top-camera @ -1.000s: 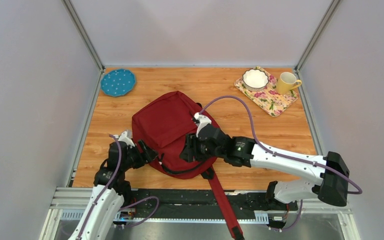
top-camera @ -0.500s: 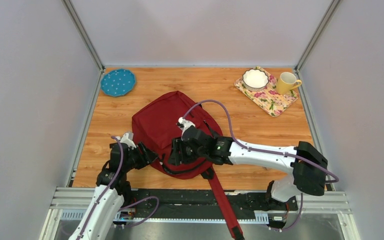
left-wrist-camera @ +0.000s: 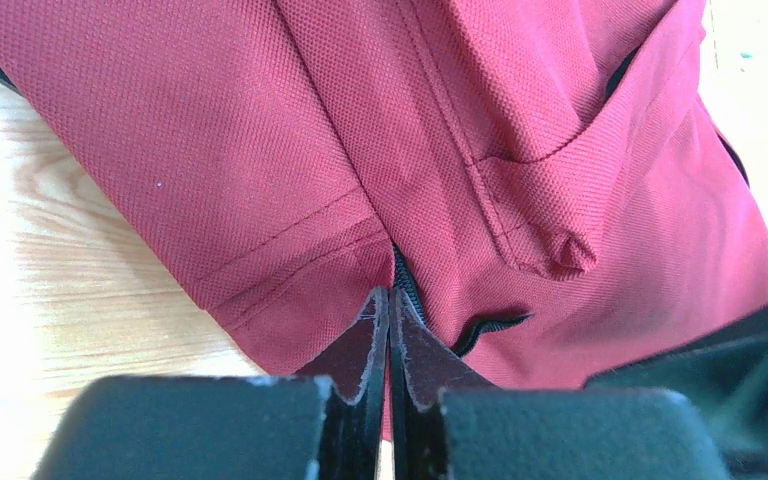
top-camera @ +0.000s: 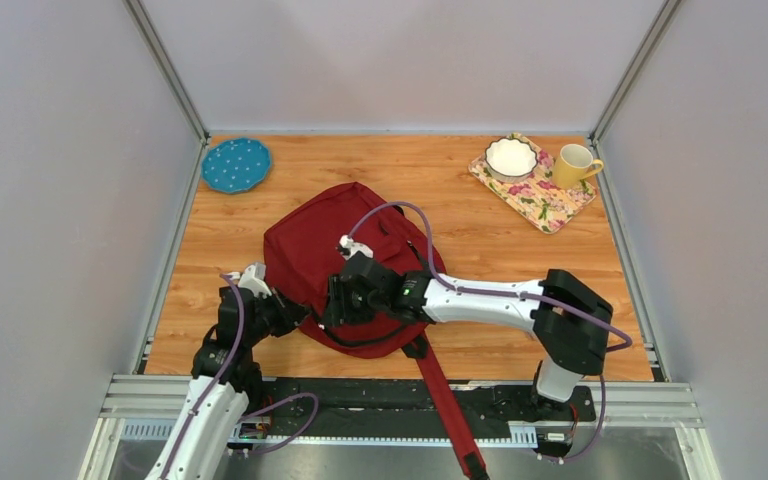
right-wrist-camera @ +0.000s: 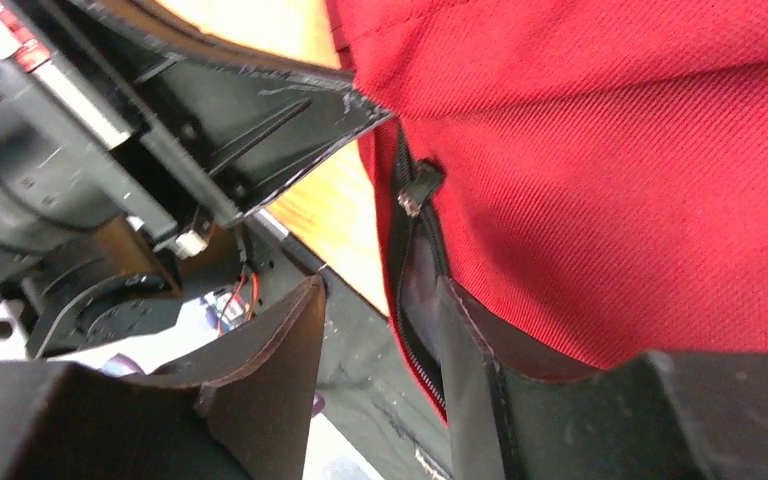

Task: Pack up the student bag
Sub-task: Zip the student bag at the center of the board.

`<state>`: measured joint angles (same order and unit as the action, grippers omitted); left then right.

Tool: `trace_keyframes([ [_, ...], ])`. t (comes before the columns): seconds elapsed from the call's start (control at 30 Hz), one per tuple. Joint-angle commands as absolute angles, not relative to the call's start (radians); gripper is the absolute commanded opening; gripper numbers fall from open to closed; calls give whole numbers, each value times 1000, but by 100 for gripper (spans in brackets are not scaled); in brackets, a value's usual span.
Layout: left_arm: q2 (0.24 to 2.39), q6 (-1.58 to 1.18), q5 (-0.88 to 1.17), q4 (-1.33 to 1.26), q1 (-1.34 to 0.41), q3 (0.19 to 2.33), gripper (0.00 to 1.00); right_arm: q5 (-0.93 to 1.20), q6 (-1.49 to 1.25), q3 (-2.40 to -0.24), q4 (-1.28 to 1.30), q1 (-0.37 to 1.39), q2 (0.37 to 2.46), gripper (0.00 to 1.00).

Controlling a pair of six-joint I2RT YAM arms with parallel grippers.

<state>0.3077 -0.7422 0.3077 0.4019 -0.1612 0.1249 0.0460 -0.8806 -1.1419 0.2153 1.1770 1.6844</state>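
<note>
- L tool: pressed together, pinching the student bag at its near-left hem, right at the zip end.
- R tool: spread, just beside L tool, with the zip line between its fingers. Zip pull sits just ahead of the tips.
- Bag lies flat on the table, stretching away from both tools. Prob. soft, light, floppy cloth, so take it by hem or pull, not the panel.
- Vs 1 s ago: L tool was spread, R tool has swung in toward L, bag unmoved.
</note>
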Motion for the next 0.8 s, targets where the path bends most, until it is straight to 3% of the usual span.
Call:
trace_keyframes([
  [0.0, 281, -736, 322, 407, -155, 100, 0, -61, -925, -1210, 199, 1183, 1735, 47],
  [0.43, 252, -735, 365, 387, -155, 91, 0, -182, -966, -1262, 135, 1183, 1858, 41],
  [0.77, 250, -732, 373, 382, -155, 87, 0, -271, -999, -1304, 190, 1181, 1916, 28],
])
